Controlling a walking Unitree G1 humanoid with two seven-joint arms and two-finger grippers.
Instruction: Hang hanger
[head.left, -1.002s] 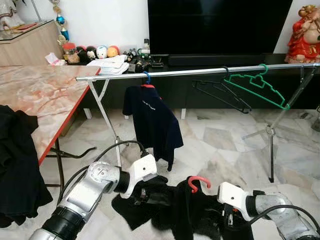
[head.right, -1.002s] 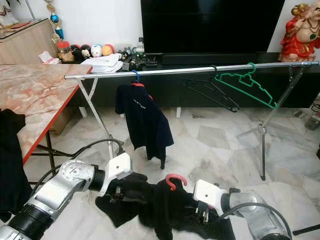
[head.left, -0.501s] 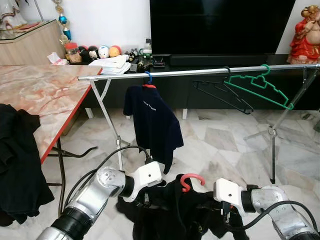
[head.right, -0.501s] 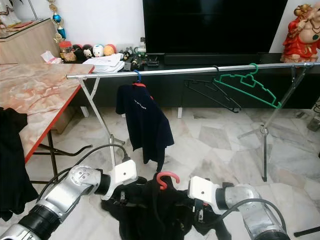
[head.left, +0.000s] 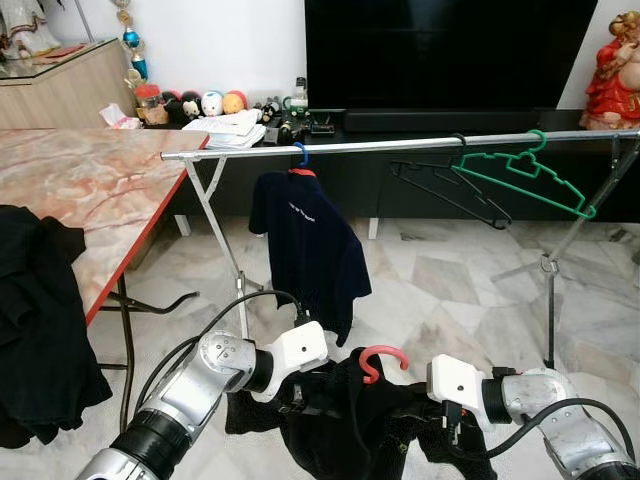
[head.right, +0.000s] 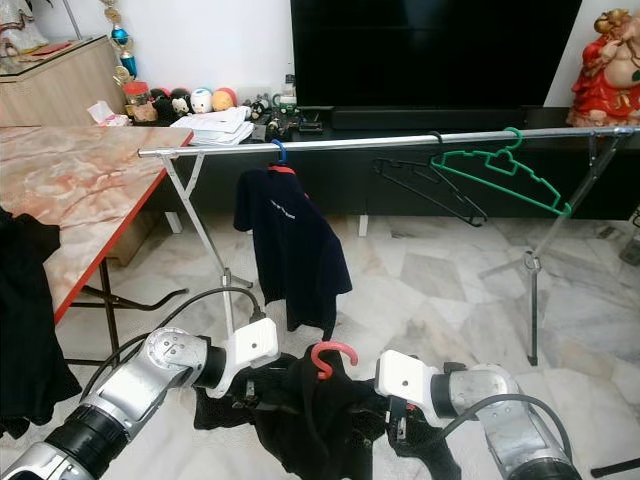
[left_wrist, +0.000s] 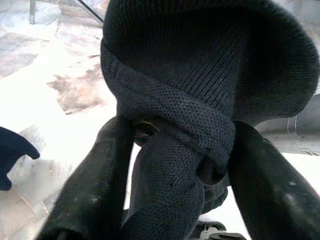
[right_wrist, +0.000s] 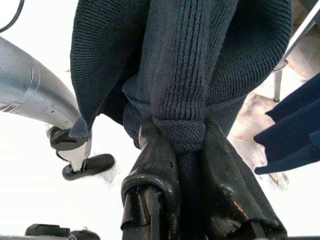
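- Left eye view: we take the clothes rail (head.left: 400, 145) as our landmark. Below and in front of it we carry a black garment (head.left: 345, 420) on a red hanger (head.left: 383, 361), whose hook stands up well under the rail, not on it. Our left tool (head.left: 298, 400) grips the garment's left side and our right tool (head.left: 450, 425) its right side, though the fingers are buried in cloth here.
- Also in this view, a navy shirt (head.left: 305, 250) hangs from the rail by a blue hook near its left end. A black hanger (head.left: 450, 190) and a green hanger (head.left: 525, 180) hang tilted toward the rail's right end. The marble counter (head.left: 90, 190) stands to the rail's left, with dark clothing (head.left: 40, 320) draped over its near edge.
- Right eye view: we see the same layout, with the red hanger (head.right: 333, 356) between our two wrists, under the navy shirt (head.right: 290, 250). A television (head.right: 430, 50) stands behind the rail.
- Left wrist view: our left tool (left_wrist: 175, 165) is clenched on a bunched fold of the black garment (left_wrist: 200, 65), a finger on each side of the knit.
- Right wrist view: our right tool (right_wrist: 182, 160) is clamped tight on a twisted strip of the black garment (right_wrist: 190, 55). One of our legs shows beyond it.
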